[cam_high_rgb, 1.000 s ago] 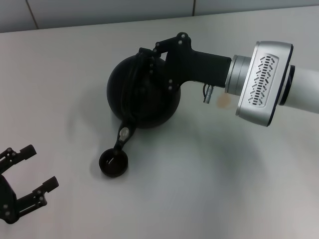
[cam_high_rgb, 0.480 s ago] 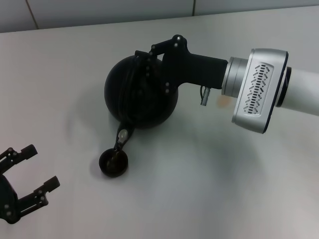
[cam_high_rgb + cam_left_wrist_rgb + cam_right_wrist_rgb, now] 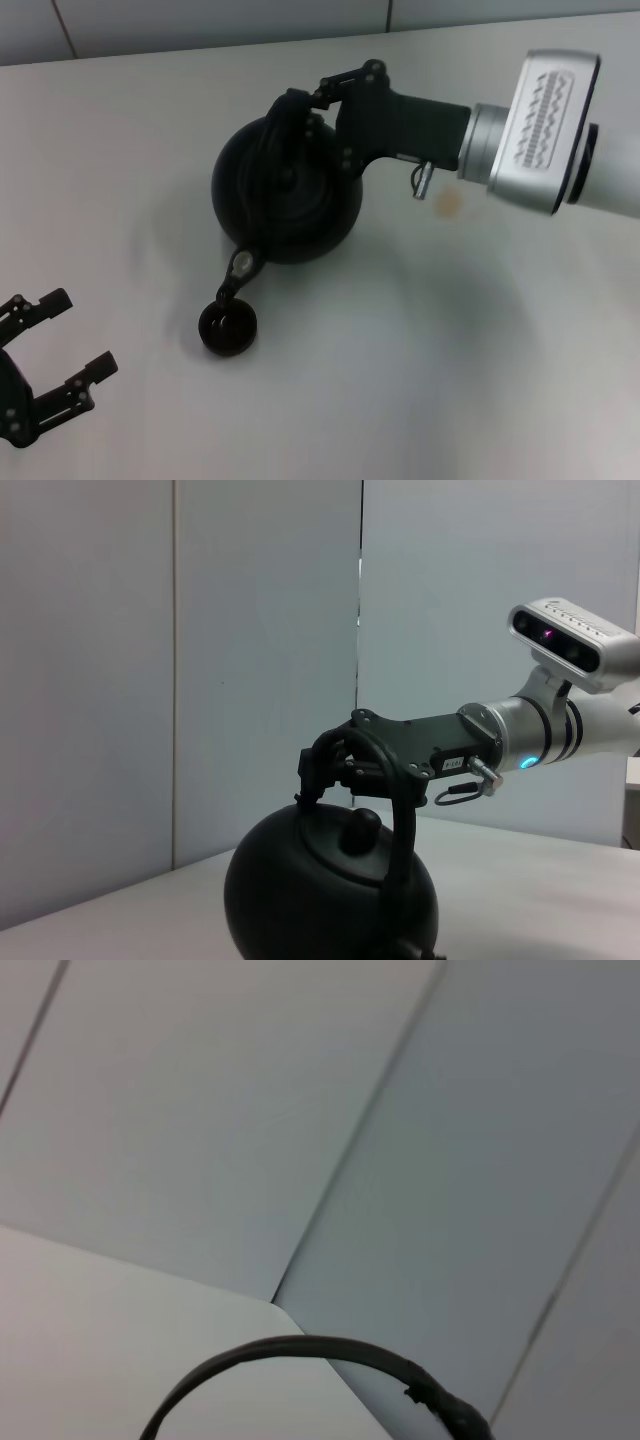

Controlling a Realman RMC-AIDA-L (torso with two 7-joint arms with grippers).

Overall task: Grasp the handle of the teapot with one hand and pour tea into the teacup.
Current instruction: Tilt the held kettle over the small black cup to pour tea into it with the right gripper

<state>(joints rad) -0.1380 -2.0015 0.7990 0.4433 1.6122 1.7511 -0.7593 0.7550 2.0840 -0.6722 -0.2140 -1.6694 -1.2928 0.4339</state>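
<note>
The black teapot (image 3: 285, 205) hangs tilted over the white table, spout (image 3: 240, 268) pointing down toward the small black teacup (image 3: 227, 328) just below it. My right gripper (image 3: 295, 115) is shut on the handle (image 3: 280, 140) near its rear end, away from the spout. In the left wrist view the teapot (image 3: 320, 900) shows with its lid knob (image 3: 358, 832), and the right gripper (image 3: 345, 765) grips the handle (image 3: 400, 820) there. My left gripper (image 3: 55, 350) rests open and empty at the near left of the table.
The white table (image 3: 450, 350) meets a grey tiled wall (image 3: 200, 20) at the back. A small orange mark (image 3: 449, 204) lies on the table under the right arm. The teapot's black handle (image 3: 300, 1355) crosses the right wrist view.
The right arm has turned a little, and the teapot's spout is still down at the cup. The cup and left gripper have not moved.
</note>
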